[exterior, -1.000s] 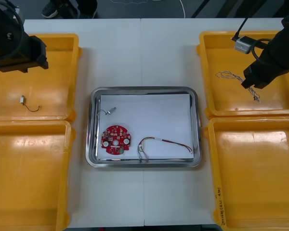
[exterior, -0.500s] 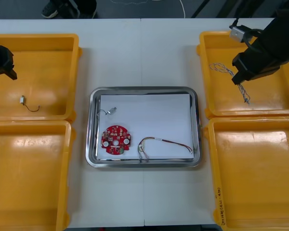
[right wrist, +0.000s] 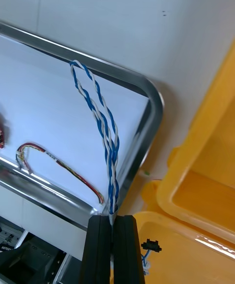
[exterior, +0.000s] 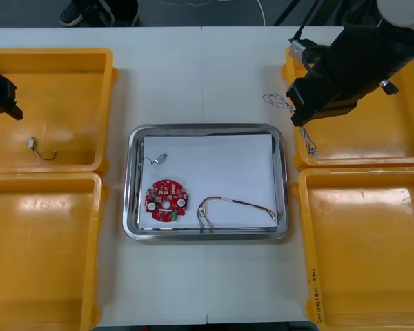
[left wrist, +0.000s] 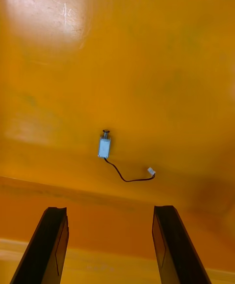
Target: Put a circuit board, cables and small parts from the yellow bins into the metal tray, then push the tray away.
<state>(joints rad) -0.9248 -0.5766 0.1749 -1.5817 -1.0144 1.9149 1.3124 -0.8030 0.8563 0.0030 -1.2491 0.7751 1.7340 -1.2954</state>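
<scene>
Between tray (exterior: 205, 127) and bin (exterior: 362, 163) edges, right end effector (right wrist: 111, 223) clamps twisted cable (right wrist: 105, 127); left end effector (left wrist: 108, 210) spread wide.

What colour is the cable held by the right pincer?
Twisted blue and white; the cable shows best in the right wrist view, pinched in the right pincer.

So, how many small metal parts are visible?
2 small metal parts: one in the metal tray, one in the far left yellow bin; the right arm may hide others.

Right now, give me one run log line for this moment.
right gripper shut on blue and white cable near metal tray's far right corner | left gripper open above small metal part in yellow bin
</scene>
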